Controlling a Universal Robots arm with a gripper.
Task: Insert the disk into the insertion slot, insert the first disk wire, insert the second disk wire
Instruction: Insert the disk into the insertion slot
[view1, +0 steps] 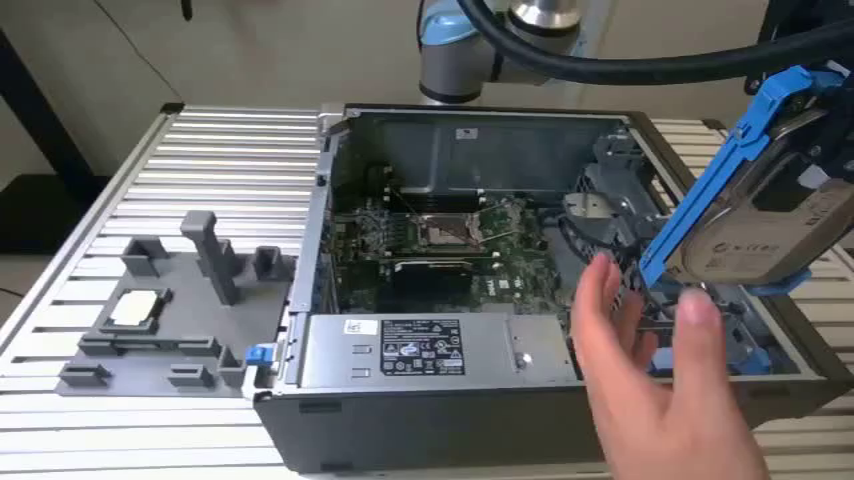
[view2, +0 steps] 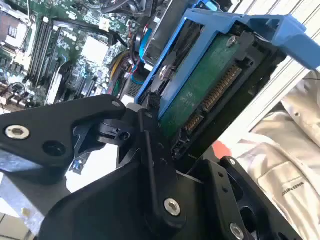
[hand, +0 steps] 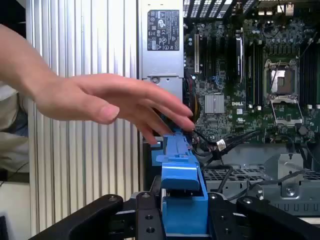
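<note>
silver slatted aluminium table carries the open dark tower computer case, motherboard up. a person's bare hand is held up above its near wall, towards its end at the exterior view's right, beside the load's lower end. a clean insertion likely wants that hand clear and the carrier squared to the bay. the flat silver hard disk in its bright blue plastic carrier hangs steeply tilted above that end, pale label outward, the black gripper clenched on it.
</note>
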